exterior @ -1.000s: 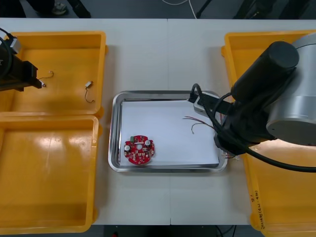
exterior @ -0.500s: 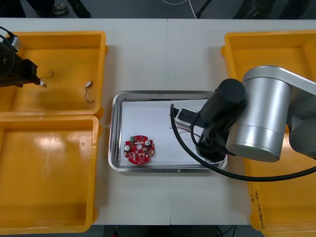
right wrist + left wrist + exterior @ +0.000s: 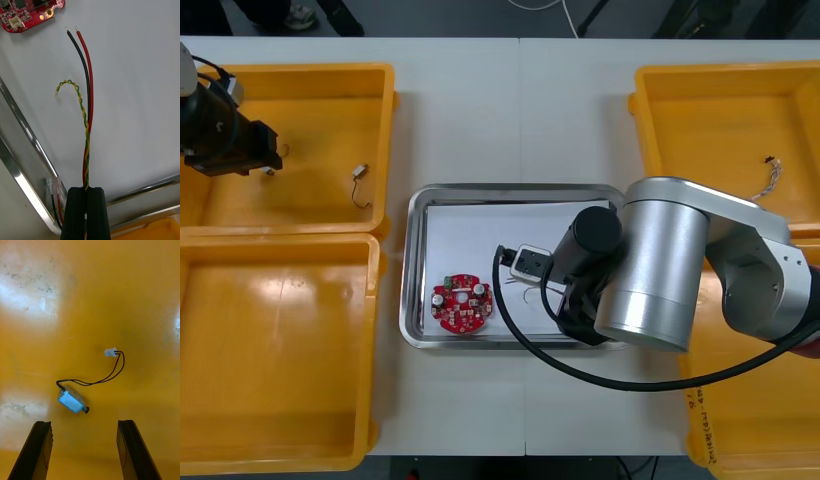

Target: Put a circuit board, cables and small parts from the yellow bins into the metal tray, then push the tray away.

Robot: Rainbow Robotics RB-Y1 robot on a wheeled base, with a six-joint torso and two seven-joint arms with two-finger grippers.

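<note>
Two cables, red-black and twisted yellow-green, sit clamped in the right gripper above the metal tray, right of the circuit board; we advise lowering them flat onto the white floor before letting go. The left gripper, fingers apart, hovers over a small metal part in the far left yellow bin.

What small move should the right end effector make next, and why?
Probably it should release the cables. The right end effector is shut on them, and they reach over the tray's inside, near the board. The left end effector hangs open over a small metal part in a bin.
</note>
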